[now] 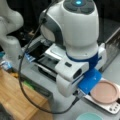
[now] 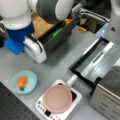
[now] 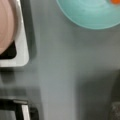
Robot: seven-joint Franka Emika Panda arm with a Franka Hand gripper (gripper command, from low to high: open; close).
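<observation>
Gripper (image 2: 37, 53): you see it hang over bare grey bench (image 2: 57, 65), fingers hidden, spread unreadable | nearest: teal plate (image 2: 23, 82) carrying 1 carrot (image 2: 22, 82) | pink pan (image 2: 58, 98) rests on white hotplate (image 2: 75, 100).

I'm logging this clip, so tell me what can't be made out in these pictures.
- Gripper: its fingers show in no view; in both front views the arm's own body hides them.
- Pink pan: cut off by the wrist view's left edge.
- Teal plate: cut off at a front view's bottom.
- Carrot: only an orange sliver at the wrist view's top.
</observation>
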